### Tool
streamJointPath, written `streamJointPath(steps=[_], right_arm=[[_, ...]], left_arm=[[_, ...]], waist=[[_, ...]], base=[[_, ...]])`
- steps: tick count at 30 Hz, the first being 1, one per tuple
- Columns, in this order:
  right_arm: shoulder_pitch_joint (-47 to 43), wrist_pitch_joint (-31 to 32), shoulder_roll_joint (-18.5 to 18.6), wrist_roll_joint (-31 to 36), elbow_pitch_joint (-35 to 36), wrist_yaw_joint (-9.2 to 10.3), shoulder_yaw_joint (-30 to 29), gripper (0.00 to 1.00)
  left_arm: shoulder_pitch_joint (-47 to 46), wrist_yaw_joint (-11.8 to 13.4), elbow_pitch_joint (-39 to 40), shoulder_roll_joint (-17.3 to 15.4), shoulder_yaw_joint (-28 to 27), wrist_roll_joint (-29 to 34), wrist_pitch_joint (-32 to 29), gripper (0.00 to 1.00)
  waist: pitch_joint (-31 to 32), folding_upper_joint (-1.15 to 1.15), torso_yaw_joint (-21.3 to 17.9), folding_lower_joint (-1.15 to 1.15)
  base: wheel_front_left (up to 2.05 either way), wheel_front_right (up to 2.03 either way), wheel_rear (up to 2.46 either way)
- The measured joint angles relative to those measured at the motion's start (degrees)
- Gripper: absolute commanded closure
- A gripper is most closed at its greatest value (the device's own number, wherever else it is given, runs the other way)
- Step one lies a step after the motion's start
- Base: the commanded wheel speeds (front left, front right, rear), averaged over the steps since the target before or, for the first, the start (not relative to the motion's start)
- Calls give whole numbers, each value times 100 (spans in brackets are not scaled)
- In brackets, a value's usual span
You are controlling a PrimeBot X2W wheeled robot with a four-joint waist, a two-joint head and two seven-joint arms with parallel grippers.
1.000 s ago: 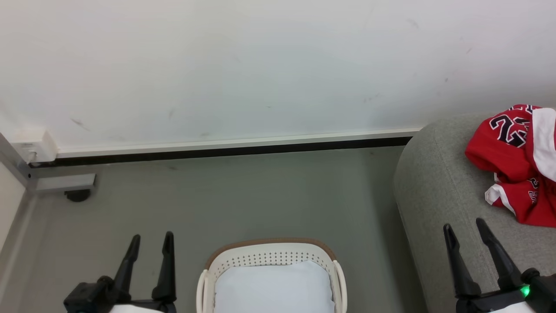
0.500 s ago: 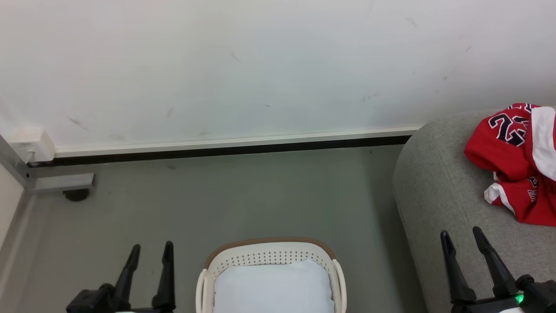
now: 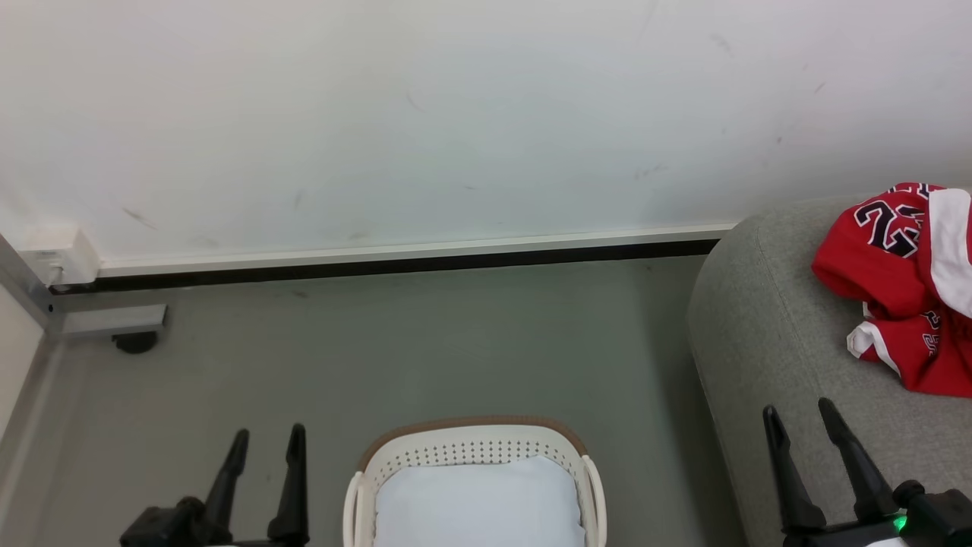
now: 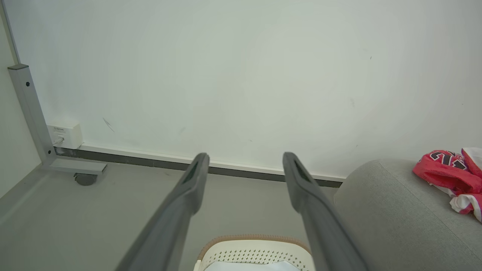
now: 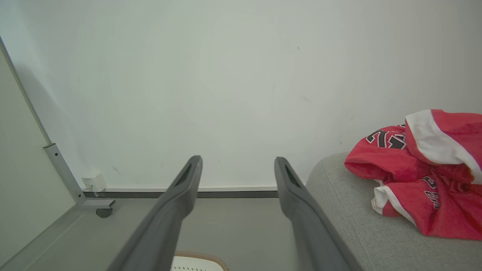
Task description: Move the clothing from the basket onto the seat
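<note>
Clothing (image 3: 873,266) cut by the right edge — basket (image 3: 471,450) by the bottom.

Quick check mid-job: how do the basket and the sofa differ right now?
The basket is cream perforated plastic with a brown rim; the sofa is grey fabric. The basket's visible part holds a pale liner, no red; the sofa carries the red clothing. The sofa looks far bulkier than the basket. Both stand on the grey floor near the white wall.
</note>
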State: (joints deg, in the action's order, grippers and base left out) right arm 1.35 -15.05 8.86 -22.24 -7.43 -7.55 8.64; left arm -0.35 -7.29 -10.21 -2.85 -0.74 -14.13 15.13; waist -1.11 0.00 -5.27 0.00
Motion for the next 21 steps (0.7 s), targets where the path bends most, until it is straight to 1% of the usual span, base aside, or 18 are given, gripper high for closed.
streamJointPath(steps=[1, 7, 21], right_arm=[[5, 0, -1, -1, -4, 0, 3, 100], [-155, 41, -56, -75, -237, 0, 47, 100], [-133, 368, -110, -1405, -319, 0, -152, 100]], left_arm=[[1, 0, -9, 0, 7, -11, 0, 100], [116, 2, -269, 43, 38, -107, -46, 100], [70, 2, -296, 44, -67, -1508, -428, 100]], waist=[[1, 0, 1, 0], [3, 0, 7, 0], [13, 0, 66, 0]], base=[[0, 0, 0], [0, 0, 0], [0, 0, 0]])
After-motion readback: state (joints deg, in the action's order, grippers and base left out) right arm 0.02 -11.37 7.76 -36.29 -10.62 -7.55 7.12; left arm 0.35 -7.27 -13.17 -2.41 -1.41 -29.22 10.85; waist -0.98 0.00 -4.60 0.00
